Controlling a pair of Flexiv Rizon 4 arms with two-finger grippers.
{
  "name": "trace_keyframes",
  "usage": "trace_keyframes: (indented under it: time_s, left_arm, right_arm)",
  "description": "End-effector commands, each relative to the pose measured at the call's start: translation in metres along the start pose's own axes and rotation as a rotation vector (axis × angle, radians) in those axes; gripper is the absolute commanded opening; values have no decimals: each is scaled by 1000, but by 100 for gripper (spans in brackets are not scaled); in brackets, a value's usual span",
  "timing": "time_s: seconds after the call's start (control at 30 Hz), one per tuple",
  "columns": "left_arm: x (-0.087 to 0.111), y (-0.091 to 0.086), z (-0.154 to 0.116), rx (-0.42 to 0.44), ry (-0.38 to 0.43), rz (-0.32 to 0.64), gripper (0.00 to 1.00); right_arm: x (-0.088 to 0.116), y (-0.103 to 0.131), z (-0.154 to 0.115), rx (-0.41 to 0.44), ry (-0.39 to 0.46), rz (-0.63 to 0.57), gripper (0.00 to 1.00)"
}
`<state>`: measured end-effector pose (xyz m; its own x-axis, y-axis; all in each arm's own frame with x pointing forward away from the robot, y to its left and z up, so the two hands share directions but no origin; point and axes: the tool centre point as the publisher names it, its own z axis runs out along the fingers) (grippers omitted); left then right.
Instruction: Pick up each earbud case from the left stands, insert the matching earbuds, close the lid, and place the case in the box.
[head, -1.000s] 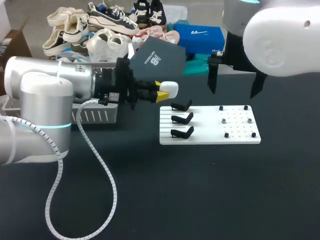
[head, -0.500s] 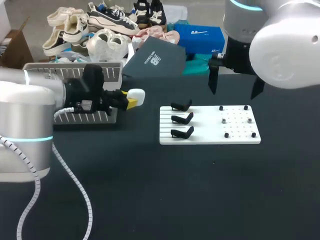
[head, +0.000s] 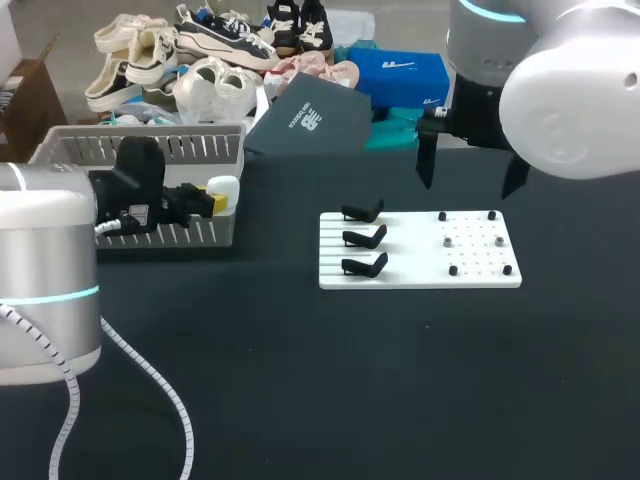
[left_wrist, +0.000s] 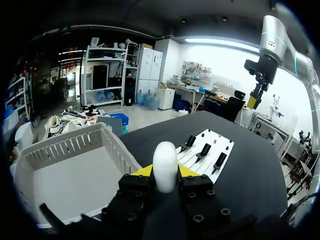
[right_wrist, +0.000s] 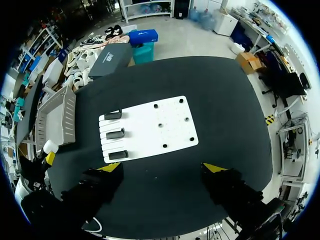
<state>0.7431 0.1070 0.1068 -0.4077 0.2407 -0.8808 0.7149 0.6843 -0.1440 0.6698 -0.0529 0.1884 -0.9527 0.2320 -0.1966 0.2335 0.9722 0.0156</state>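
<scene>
White earbud case (left_wrist: 165, 165); black stands (head: 362, 238); white board (head: 410, 250).

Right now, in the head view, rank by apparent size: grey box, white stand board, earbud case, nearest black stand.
1. grey box, though my left arm hides part of it.
2. white stand board.
3. earbud case in the left gripper and nearest black stand: too alike to rank.

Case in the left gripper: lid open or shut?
Shut. The case is one smooth white oval clamped in the left gripper, with no raised lid showing.
</scene>
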Motion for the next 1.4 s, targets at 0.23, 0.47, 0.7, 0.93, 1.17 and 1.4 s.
trace_keyframes:
  time_s: [0.23,0.47,0.7,0.93,1.17,1.4]
  left_arm:
    - [-13,39,-7,-417,16,0,0]
    - [-12,64,-9,-445,52,-40,0]
    - [-12,80,-11,-469,67,-56,100]
    - [-26,62,-12,-408,29,3,100]
    - [-40,7,4,-202,-9,77,100]
    - [-43,-42,19,-20,-25,90,100]
  right_arm:
    - [3,-1,0,-2,-8,3,100]
    - [3,-1,0,-2,-8,3,100]
    - [3,-1,0,-2,-8,3,100]
    - [3,-1,0,-2,-8,3,100]
    - [3,-1,0,-2,-8,3,100]
    - [3,-1,0,-2,-8,3,100]
